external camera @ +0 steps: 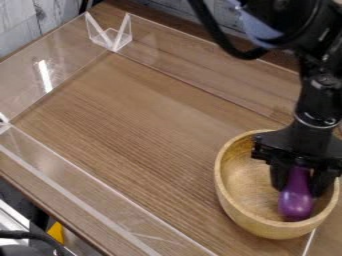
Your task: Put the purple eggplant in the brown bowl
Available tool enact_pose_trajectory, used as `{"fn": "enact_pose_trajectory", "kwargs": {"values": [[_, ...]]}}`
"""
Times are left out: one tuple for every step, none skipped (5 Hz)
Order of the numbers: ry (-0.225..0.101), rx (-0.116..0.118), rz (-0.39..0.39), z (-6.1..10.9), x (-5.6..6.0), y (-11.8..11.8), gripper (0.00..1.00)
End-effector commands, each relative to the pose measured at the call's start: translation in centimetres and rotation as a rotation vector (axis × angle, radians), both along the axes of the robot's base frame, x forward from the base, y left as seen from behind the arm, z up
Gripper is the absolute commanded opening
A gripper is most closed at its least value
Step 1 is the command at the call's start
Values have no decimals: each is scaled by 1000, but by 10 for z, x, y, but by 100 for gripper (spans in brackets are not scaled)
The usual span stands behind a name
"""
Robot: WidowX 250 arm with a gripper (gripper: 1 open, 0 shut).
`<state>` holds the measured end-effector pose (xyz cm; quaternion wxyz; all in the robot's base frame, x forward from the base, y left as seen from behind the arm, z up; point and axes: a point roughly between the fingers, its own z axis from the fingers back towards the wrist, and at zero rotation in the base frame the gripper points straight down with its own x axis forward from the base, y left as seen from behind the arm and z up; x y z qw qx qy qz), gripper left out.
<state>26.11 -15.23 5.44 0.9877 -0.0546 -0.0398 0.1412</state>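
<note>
Here's the black robot gripper [302,182] pointing straight down into the large round light-tan wooden bowl [238,198] at the table's lower right. Between its black fingers [322,180] sits the small glossy purple toy eggplant [297,196], inside the bowl and toward its right side. The jaws are drawn in tight against the eggplant's upper part, its fatter end hanging low toward the bowl floor; whether it touches there I cannot tell. Wood-grain tabletop [147,110] stretches left, clear plastic walls [54,60] around it
</note>
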Motion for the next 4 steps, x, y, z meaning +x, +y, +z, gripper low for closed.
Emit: {"fn": "enact_pose_trajectory", "kwargs": {"values": [[-56, -28, -10, 9, 10, 5, 0], [-55, -27, -17, 1, 12, 15, 0], [-52, -26, -67, 10, 15, 19, 0], [-50, -26, -116, 18, 18, 22, 0]]}}
